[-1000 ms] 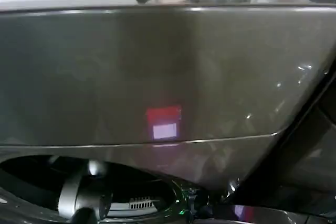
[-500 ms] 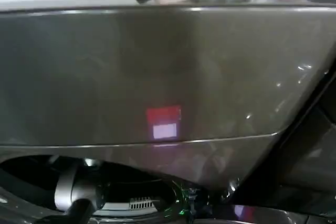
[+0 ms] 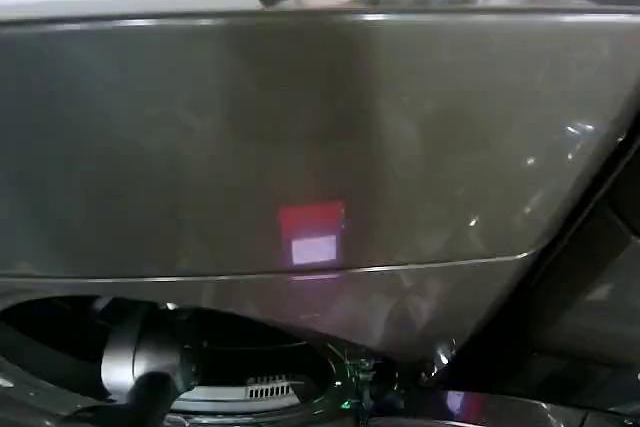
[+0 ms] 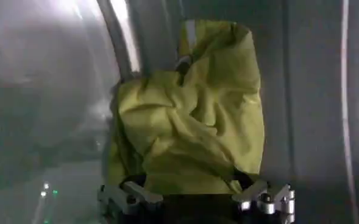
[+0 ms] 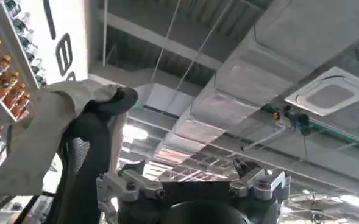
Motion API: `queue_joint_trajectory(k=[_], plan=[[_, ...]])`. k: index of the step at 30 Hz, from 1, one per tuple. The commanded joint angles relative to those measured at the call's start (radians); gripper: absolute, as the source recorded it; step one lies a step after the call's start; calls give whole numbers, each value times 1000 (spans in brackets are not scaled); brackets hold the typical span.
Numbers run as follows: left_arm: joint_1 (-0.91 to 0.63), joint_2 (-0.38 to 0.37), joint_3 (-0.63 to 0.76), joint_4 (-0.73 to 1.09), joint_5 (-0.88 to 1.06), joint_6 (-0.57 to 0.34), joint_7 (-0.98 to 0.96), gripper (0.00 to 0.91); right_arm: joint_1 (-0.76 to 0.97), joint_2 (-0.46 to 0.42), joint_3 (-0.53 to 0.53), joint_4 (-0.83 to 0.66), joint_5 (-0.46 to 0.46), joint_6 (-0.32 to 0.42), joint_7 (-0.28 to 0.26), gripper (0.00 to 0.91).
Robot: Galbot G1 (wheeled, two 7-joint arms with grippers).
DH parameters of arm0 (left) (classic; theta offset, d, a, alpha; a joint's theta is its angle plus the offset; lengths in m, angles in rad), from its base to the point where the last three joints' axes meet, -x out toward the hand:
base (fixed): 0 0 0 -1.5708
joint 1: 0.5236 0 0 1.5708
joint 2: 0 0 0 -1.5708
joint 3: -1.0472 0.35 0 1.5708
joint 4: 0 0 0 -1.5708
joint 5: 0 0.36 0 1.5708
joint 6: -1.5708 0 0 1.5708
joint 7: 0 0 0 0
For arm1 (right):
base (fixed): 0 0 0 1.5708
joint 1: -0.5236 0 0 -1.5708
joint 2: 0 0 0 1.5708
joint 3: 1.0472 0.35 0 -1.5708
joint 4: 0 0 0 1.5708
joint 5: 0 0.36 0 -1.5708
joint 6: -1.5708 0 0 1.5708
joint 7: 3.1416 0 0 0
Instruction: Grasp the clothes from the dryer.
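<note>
Dryer [image 3: 300, 147]: broad dark bronze-grey front panel, smooth, glossy, faint reflections; small red-pink light [image 3: 312, 234] low on panel. Curved rim of round drum opening at bottom left of head view, left arm [image 3: 140, 367] reaching into it, rounded grey metal joint.

Clothes [image 4: 191, 115]: lime-green soft fabric, crumpled, deep folds, resting against smooth grey drum wall. Left gripper [image 4: 194, 198] directly before bundle, jaws wide, fingertips [image 4: 133, 196] at bundle's lower edge.

Right gripper [image 5: 191, 185] raised, pointing at ceiling ducts; jaws wide, holding nothing.

Left gripper [image 4: 194, 201] spread wide (arm reaching low), right gripper [image 5: 191, 185] open, pointing upward
</note>
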Motion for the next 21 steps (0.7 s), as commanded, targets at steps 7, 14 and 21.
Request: queue_joint_trajectory(k=[7, 14, 21], plan=[[2, 8, -10, 81, -38, -37, -86, 102, 1, 2, -4, 0, -3, 2, 0, 907], [2, 7, -11, 73, -47, -40, -81, 0, -1, 2, -2, -1, -3, 2, -1, 907], [10, 6, -13, 68, -56, -33, -85, 0, -5, 0, 1, -5, -2, 3, -1, 907]])
